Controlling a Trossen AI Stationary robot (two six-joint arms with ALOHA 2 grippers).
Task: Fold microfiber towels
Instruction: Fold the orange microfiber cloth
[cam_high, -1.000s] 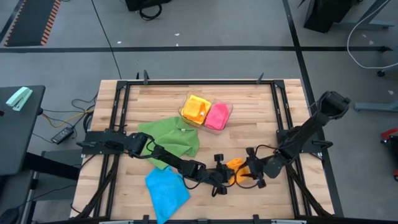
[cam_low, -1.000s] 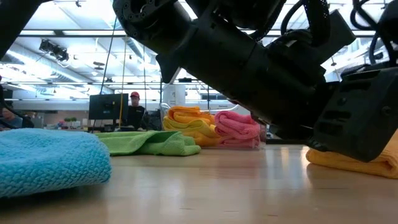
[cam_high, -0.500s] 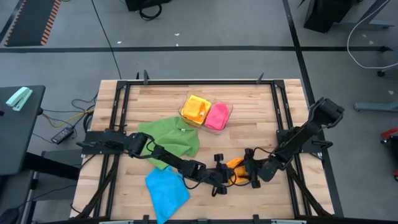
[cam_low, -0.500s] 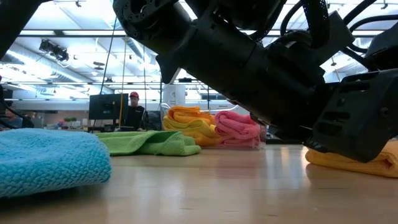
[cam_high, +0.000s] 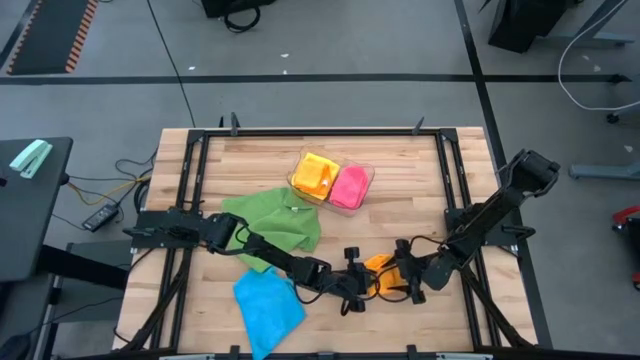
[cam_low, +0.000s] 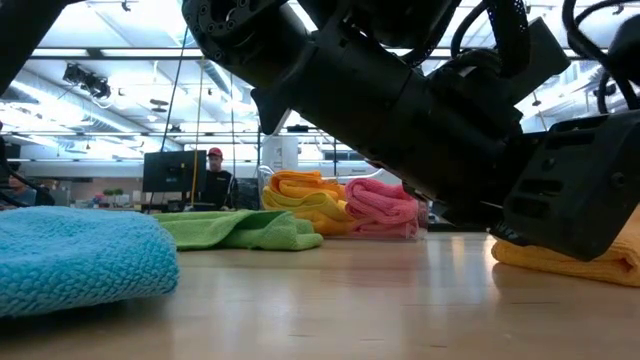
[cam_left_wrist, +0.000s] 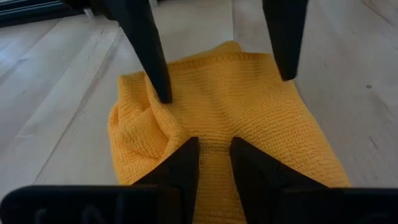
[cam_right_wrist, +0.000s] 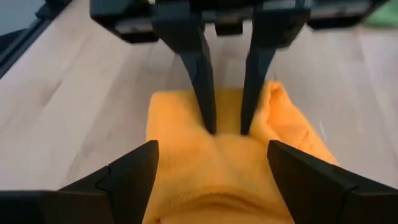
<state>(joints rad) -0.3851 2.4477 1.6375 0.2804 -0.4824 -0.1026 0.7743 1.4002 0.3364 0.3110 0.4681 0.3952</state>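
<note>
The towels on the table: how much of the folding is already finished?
Done: yellow towel, orange towel and pink towel sit folded in the clear tray. In hand: another orange towel, between left gripper and right gripper, whose jaws stand open. Left: green towel and blue towel, both crumpled.

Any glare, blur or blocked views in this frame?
Low view: ceiling lights glare behind, dark arm blocks most of it, blue towel soft up close. Left wrist view: orange towel sharp, own fingers blurred. High view: evenly lit, sharp.

at least six microfiber towels (cam_high: 270, 305), one clear tray (cam_high: 366, 185), two arms (cam_high: 490, 220)
</note>
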